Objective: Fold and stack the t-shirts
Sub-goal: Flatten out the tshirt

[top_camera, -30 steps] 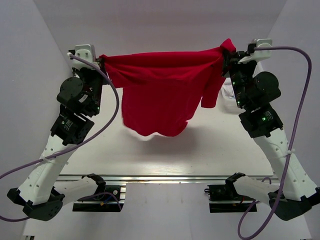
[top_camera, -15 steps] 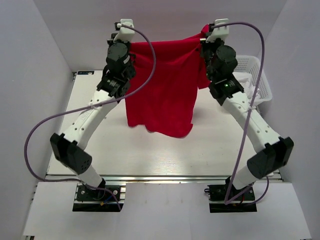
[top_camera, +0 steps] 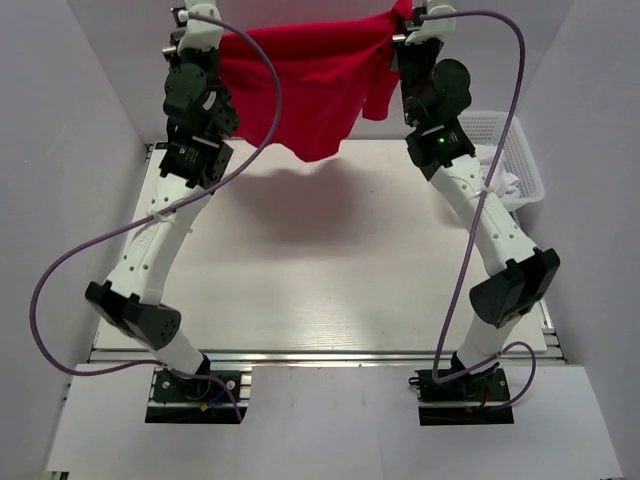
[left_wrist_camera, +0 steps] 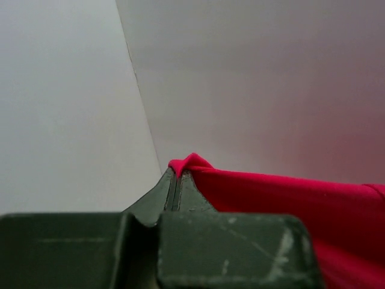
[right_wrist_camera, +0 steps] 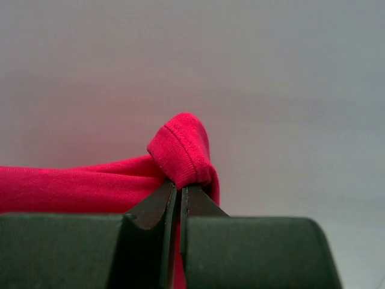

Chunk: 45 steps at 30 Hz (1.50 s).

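Spreading step: left gripper (left_wrist_camera: 177, 176) and right gripper (right_wrist_camera: 179, 188) each pinch the red t-shirt (top_camera: 300, 80) aloft at 12 o'clock; next it probably needs laying flat on the table (top_camera: 300, 270).

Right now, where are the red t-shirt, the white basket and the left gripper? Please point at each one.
red t-shirt (top_camera: 312, 82): top external view, middle of the hanging cloth.
white basket (top_camera: 523, 152): top external view, its lattice side wall.
left gripper (left_wrist_camera: 177, 174): left wrist view, tips of the shut jaws pinching the cloth.

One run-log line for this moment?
left gripper: shut on t-shirt | right gripper: shut on t-shirt | t-shirt: stretched between both, hanging above table
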Each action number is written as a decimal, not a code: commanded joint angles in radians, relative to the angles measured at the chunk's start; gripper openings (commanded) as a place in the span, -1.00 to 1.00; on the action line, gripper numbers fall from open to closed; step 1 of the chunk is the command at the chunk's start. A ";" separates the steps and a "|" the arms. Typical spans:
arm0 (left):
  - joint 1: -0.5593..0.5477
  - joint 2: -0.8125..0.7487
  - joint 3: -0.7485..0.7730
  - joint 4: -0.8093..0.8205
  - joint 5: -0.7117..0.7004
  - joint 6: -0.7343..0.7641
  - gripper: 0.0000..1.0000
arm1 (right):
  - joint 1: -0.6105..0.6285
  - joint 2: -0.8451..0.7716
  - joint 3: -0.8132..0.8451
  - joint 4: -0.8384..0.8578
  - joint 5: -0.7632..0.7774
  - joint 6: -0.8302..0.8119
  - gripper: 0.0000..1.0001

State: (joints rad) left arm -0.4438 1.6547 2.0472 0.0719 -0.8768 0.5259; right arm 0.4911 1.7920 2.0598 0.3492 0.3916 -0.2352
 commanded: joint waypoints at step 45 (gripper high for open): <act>-0.099 -0.381 -1.173 -0.358 1.154 -0.684 1.00 | -0.025 -0.376 -1.040 -0.555 0.203 0.522 0.81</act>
State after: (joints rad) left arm -0.5392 1.3476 0.7864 -0.2455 0.3920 -0.1577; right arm 0.4694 1.4952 0.9581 -0.1589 0.5076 0.2596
